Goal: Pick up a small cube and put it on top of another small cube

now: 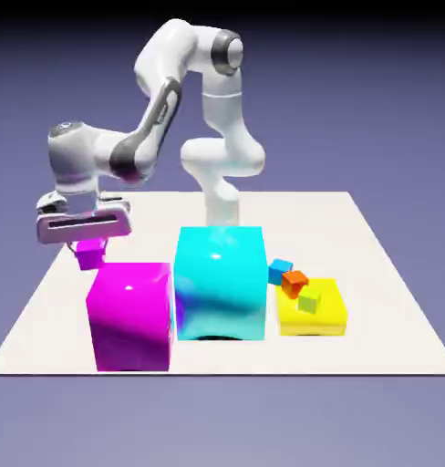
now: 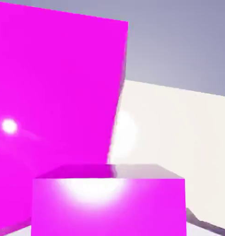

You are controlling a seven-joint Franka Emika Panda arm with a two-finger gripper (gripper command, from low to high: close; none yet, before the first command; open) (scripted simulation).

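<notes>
Bench [image 1: 381, 274]: white surface, carries all blocks.

My arm [image 1: 185, 100]: white, arches from the far edge over toward the exterior view's left, hand hanging low above the bench.

Large cyan cube [image 1: 221, 283]: centre of the bench, biggest block, glossy.

Large magenta cube [image 1: 130, 315]: just beside the cyan one, on the exterior view's left, nearly touching it. In the hand view it fills the upper left of the picture.

Yellow slab [image 1: 322, 315]: flat, low, on the exterior view's right of the cyan cube.

Three little cubes by the slab: blue [image 1: 280, 270] behind its far corner, orange [image 1: 294, 282] at its far left edge, green [image 1: 308, 300] on top of the slab. Orange touches blue and green, as far as I can tell.

My tool [image 1: 89, 244]: clamped on the small cube [image 1: 90, 254], fingers pressed to its sides. In the hand view that cube [image 2: 109, 200] sits large at the bottom, hiding most of the fingertips.

Small cube position: held clear of the bench, behind the large magenta cube's far left corner, about level with its top.
</notes>
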